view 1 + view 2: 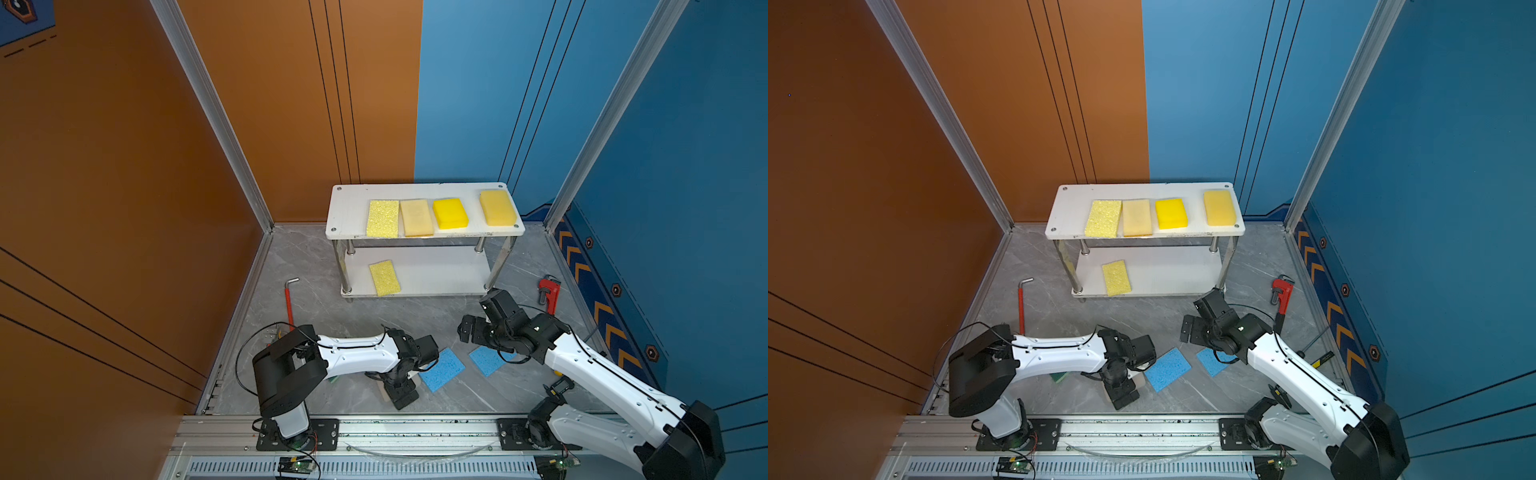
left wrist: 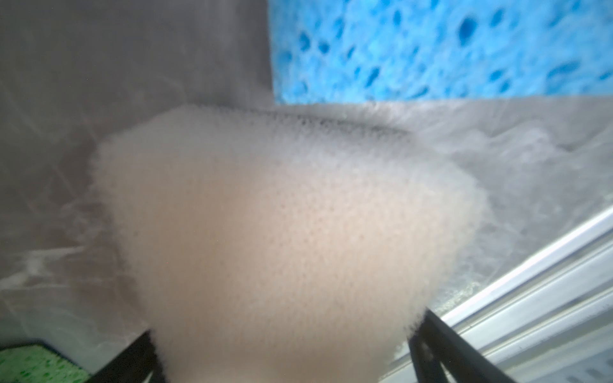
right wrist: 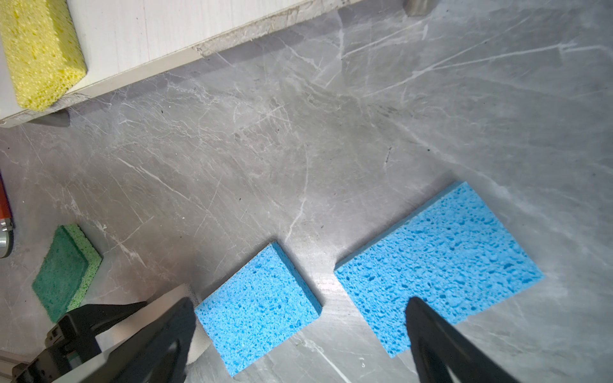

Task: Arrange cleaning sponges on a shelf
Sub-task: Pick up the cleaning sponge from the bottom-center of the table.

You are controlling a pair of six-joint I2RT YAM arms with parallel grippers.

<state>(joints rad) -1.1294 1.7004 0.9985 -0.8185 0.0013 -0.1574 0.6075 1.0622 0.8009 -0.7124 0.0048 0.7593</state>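
1. The pinkish-beige sponge [image 2: 285, 215], on the table [image 3: 331, 149], is being straddled by the wide-open left gripper [image 2: 285, 351].
2. The right gripper [image 3: 300, 303] is being held open over blue sponges [image 3: 438, 265].
3. Closing, then shelf [image 1: 440, 274] placement, is being required.

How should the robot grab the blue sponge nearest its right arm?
Probably from straight above, pinching the blue sponge across its shorter width, one finger on each long edge. It lies flat and thin on the grey table, so only its sides offer grip. The right end effector stands open.
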